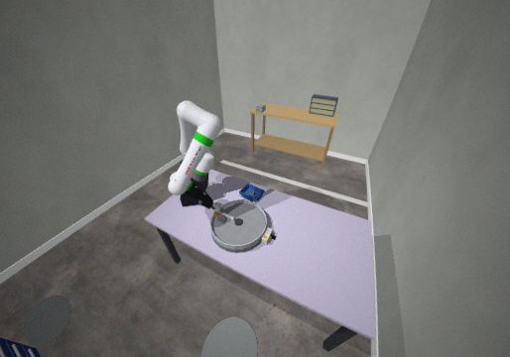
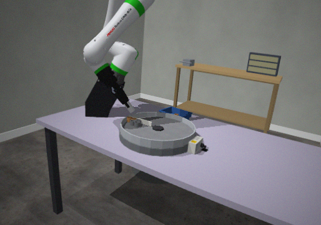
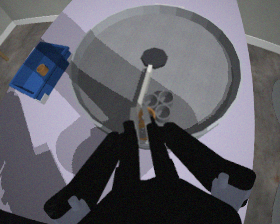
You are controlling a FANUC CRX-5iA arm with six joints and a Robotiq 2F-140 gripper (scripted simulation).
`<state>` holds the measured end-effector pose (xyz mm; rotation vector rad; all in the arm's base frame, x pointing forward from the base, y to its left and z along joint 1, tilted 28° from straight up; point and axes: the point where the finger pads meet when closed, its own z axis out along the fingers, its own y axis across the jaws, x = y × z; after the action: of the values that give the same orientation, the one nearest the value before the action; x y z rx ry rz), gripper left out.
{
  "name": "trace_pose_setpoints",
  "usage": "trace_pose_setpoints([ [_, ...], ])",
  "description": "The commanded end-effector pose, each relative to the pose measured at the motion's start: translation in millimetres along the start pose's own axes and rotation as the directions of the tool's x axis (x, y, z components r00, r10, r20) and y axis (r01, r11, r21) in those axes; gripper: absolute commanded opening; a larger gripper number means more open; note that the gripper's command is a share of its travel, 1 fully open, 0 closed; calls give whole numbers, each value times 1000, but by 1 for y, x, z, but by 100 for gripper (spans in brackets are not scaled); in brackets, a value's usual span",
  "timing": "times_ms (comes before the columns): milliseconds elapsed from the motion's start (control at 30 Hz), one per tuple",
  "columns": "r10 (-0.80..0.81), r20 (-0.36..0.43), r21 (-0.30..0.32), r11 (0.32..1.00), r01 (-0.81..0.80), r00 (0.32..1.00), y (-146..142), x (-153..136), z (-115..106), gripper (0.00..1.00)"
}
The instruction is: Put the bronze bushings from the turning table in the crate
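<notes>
Table (image 1: 308, 242) (image 2: 250, 159) (image 3: 98, 7), lavender. White arm (image 1: 198, 148) (image 2: 120, 27), 1, bent downward. Turning table (image 1: 240, 237) (image 2: 156, 144) (image 3: 191, 50), grey, round, rimmed. Gripper (image 1: 215, 208) (image 2: 131, 109) (image 3: 139, 114), black, nearly closed, grasping nothing, over the rim. Crate (image 1: 245, 191) (image 2: 168, 110) (image 3: 31, 80), blue, holding 1 bronze bushing (image 1: 252, 193) (image 2: 176, 114) (image 3: 42, 69). Steel bushings (image 1: 222, 219) (image 2: 136, 123) (image 3: 163, 111), at least 3, on the turning table; bronze pieces (image 1: 217, 214) (image 2: 128, 119) (image 3: 151, 113) beside them, number unclear.

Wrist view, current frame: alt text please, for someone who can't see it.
Shut gripper above the near edge of a round grey turning table, partly hiding bronze beside steel bushings. At left, a blue crate holds one bronze bushing.
</notes>
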<state>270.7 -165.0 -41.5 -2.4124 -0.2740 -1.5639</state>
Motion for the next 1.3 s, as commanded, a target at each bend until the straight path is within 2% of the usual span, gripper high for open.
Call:
trace_pose_setpoints([
  [0, 12, -6, -7, 1000, -12, 1000, 8, -5, -5, 6],
  [1267, 17, -6, -11, 1000, -17, 1000, 11, -8, -7, 6],
])
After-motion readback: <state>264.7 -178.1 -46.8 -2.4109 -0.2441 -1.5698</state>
